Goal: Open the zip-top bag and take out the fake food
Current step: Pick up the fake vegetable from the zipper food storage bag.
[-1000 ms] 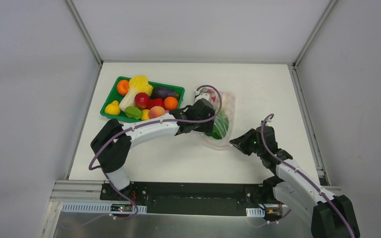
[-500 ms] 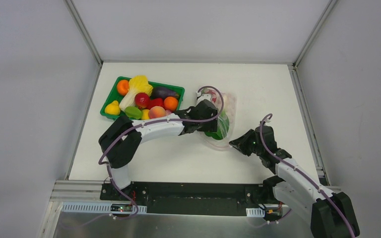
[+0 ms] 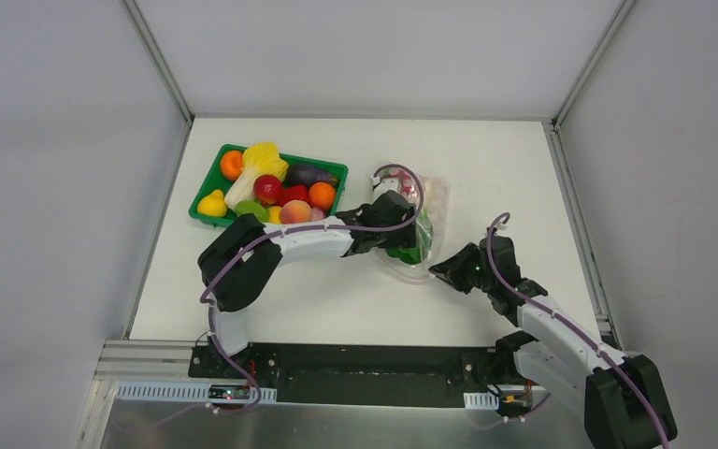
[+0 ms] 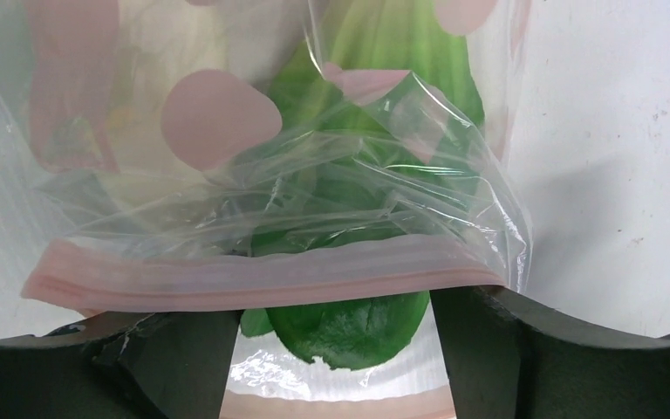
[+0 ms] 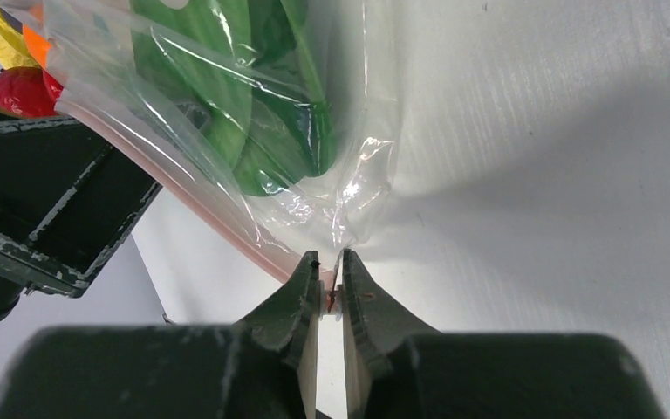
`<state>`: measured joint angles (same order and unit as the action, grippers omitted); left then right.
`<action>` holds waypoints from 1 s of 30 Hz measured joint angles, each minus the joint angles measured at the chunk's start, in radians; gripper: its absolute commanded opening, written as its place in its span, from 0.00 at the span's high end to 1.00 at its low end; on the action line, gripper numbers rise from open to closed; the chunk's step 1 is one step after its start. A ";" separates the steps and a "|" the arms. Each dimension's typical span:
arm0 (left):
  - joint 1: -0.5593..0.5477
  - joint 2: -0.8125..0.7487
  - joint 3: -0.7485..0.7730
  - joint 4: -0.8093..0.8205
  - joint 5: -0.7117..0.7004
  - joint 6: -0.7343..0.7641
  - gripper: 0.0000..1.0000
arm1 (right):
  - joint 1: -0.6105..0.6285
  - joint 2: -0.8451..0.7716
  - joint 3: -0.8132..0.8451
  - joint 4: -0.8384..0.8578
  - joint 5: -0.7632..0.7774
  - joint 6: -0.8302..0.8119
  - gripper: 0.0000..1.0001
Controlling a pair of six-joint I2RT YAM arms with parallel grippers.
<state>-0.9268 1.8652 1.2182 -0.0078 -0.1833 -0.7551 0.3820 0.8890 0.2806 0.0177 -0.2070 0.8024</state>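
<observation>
The clear zip-top bag (image 3: 433,201) lies mid-table with its pink zip strip (image 4: 262,278) at the near end, and its mouth is parted. Green leaves (image 4: 349,327) lie inside at the mouth and also show in the top view (image 3: 417,239). Pale and red fake food (image 3: 394,178) sits deeper in the bag, partly hidden. My left gripper (image 4: 336,307) is open, its fingers under the upper zip lip on either side of the leaf. My right gripper (image 5: 331,272) is shut on the zip edge at the bag's near right corner (image 3: 437,271).
A green tray (image 3: 335,166) at the back left holds an orange (image 3: 232,165), a napa cabbage (image 3: 260,166), an eggplant (image 3: 308,174) and several other fruits. My left arm (image 3: 290,245) spans the table between the tray and the bag.
My left arm has stretched further right, pushing its gripper deeper into the bag's mouth. The right gripper has held nearly still on the bag's corner.
</observation>
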 measured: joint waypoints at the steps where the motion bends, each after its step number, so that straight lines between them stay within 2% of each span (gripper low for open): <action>1: 0.005 0.006 -0.003 0.013 0.001 -0.004 0.19 | 0.000 0.004 0.000 0.003 -0.003 0.000 0.97; 3: 0.007 0.018 -0.006 0.043 0.019 -0.011 0.12 | 0.000 0.011 0.000 0.010 -0.009 0.000 0.97; 5: 0.013 0.035 -0.008 0.077 0.047 -0.016 0.10 | 0.000 0.019 0.000 0.020 -0.013 0.000 0.97; 8: 0.013 0.062 -0.008 0.115 0.077 -0.022 0.11 | 0.000 0.033 0.000 0.034 -0.019 0.000 0.97; 12: 0.013 0.092 -0.008 0.152 0.099 -0.030 0.18 | 0.000 0.047 0.000 0.048 -0.024 0.000 0.97; 15: 0.013 0.105 -0.004 0.171 0.106 -0.042 0.30 | 0.000 0.054 0.000 0.056 -0.027 -0.001 0.97; 17: 0.013 0.119 0.002 0.192 0.117 -0.051 0.42 | 0.000 0.059 0.000 0.058 -0.027 -0.002 0.98; 23: 0.014 0.130 -0.009 0.209 0.135 -0.074 0.88 | 0.000 0.062 0.000 0.056 -0.025 -0.002 0.98; 26: 0.019 0.125 -0.014 0.209 0.149 -0.076 0.99 | 0.000 0.062 0.000 0.053 -0.018 -0.002 0.98; 30: 0.021 0.092 -0.017 0.183 0.159 -0.076 1.00 | 0.000 0.050 0.000 0.031 0.000 -0.002 0.99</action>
<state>-0.9058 1.9568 1.2011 0.1757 -0.0246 -0.8314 0.3824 0.9394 0.2802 0.0490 -0.2066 0.8009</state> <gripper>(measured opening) 0.086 0.127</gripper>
